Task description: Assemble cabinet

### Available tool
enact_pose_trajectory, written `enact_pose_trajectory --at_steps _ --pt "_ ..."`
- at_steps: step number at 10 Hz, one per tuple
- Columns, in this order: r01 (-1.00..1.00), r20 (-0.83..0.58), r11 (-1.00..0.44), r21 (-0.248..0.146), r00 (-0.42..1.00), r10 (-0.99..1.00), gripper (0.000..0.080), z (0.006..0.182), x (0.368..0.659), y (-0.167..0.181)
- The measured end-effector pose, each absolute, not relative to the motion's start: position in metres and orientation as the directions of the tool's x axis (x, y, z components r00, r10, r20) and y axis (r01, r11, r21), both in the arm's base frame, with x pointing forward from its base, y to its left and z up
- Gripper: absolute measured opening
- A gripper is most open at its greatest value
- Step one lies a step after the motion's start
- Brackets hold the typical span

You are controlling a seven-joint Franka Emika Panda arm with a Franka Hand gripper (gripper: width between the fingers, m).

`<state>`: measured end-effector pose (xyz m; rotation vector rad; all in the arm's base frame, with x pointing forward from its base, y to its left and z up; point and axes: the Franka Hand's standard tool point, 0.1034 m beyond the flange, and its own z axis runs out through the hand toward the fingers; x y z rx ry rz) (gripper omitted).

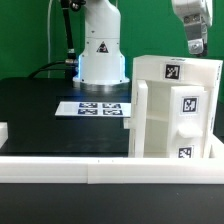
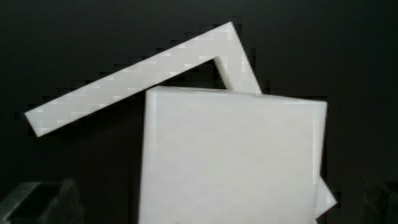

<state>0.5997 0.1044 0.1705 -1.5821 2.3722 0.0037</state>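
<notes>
The white cabinet (image 1: 175,110) stands upright at the exterior view's right, with square tags on its top panel and front edge. My gripper (image 1: 197,42) hangs just above its top right corner and does not touch it. In the wrist view I look down on the cabinet (image 2: 231,150): a flat white rectangular face, with a slanted white panel edge (image 2: 134,88) behind it. My gripper (image 2: 205,215) is open and empty. Its dark fingers (image 2: 45,200) show dimly on either side of the white face.
The marker board (image 1: 100,108) lies flat on the black table, in front of the white robot base (image 1: 100,55). A white rail (image 1: 90,168) runs along the table's front edge. A small white piece (image 1: 3,132) sits at the exterior view's left edge.
</notes>
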Motion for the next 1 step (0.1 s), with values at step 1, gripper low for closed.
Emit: enact_pose_trajectory --at_steps 1 --pt "-0.905 -0.239 0.395 -0.157 -0.353 -0.904 0.0798 0.1704 0.5996 0.1045"
